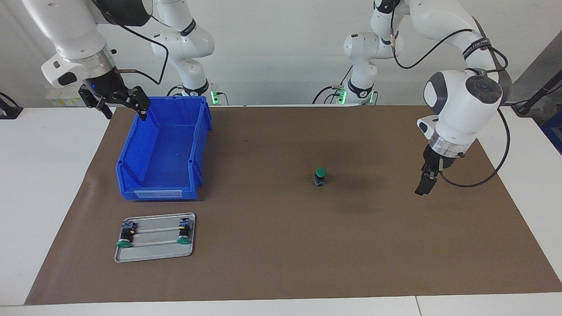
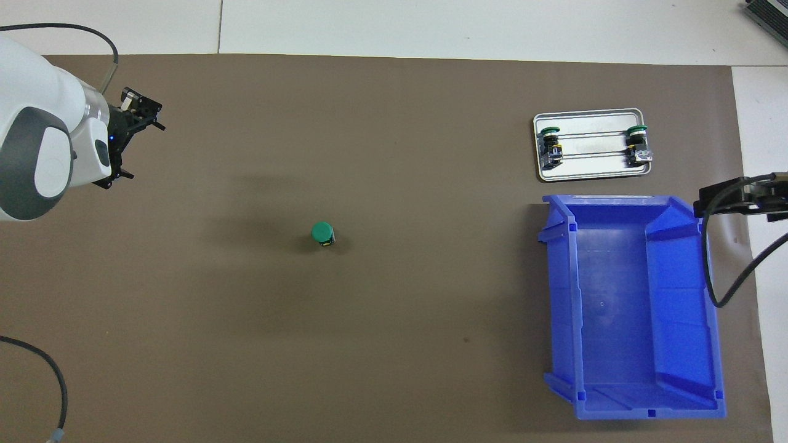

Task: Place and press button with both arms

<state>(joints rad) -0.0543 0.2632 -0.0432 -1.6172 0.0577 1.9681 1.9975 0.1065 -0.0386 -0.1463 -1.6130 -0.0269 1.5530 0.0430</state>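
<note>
Facing view: button (image 1: 320, 176) upright on mat (image 1: 281, 245); both tools empty.

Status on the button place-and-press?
Placed: one button stands upright mid-mat, touched by nothing. In hand: nothing; the left gripper hangs open over the mat at its own end, the right gripper open over the blue bin rim. Left: the press. Two more buttons lie on the tray.
</note>
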